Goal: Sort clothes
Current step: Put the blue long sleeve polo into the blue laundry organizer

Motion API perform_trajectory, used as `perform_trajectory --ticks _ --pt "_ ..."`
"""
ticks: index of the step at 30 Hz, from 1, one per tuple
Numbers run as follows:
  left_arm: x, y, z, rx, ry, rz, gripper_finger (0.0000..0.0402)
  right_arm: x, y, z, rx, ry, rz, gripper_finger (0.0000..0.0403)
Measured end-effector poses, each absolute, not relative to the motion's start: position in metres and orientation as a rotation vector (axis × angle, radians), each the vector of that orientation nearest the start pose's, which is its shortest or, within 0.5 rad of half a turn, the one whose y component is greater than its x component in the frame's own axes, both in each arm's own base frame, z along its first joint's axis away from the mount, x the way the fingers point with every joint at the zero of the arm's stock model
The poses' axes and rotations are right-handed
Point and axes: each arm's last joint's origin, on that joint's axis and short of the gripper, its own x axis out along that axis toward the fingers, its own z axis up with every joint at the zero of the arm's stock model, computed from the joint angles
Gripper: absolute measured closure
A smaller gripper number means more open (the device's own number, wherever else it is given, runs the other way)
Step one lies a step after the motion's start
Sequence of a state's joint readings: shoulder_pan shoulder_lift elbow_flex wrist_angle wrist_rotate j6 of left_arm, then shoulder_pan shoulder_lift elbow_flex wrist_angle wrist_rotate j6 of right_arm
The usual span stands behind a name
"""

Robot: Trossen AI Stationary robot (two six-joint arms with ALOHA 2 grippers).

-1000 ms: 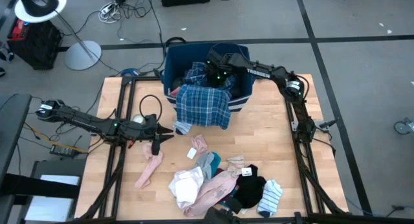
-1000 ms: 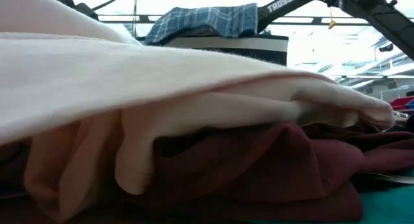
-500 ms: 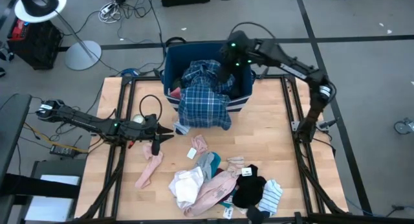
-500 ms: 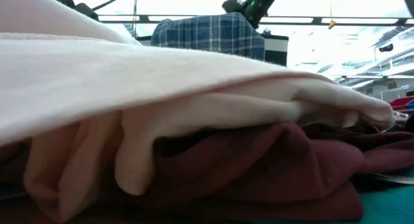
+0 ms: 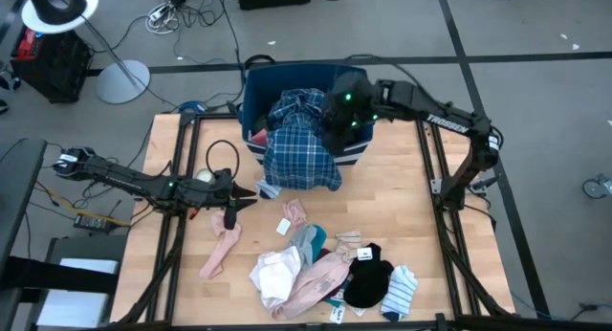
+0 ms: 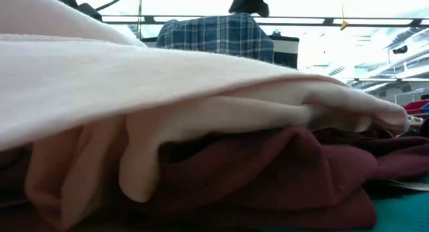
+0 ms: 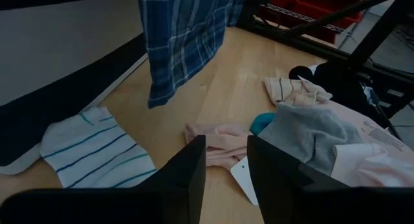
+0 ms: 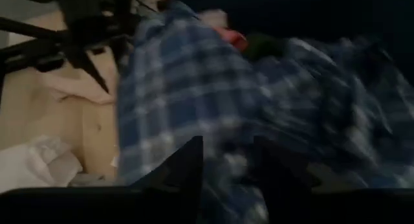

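The table [image 5: 402, 211] is pale, smooth, matt wood planking. The bin [image 5: 256, 99] is soft-sided fabric, dark blue inside with navy and white stripes outside. The plaid shirt [image 5: 301, 157] is soft woven cloth; the striped sock [image 7: 90, 148] is ribbed knit. The gripper fingers [image 7: 187, 175] are matt black plastic.

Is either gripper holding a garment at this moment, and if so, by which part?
Nothing is held. The right gripper is open above the plaid garment draped over the bin; the left gripper is open over the table.
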State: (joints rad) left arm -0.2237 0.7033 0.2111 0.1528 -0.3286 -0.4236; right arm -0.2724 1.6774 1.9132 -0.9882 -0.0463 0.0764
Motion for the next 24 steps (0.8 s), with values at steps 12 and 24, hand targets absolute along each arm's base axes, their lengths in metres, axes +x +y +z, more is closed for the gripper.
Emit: perform_trajectory --ticks 12,24 --pt "0.151 -0.025 0.181 -0.336 0.284 0.169 0.0282 0.370 -0.060 0.389 0.075 0.773 -0.218 0.0264" --pt "0.151 -0.025 0.180 -0.350 0.296 0.175 0.0282 0.398 -0.141 0.342 0.298 0.761 -0.358 0.0269"
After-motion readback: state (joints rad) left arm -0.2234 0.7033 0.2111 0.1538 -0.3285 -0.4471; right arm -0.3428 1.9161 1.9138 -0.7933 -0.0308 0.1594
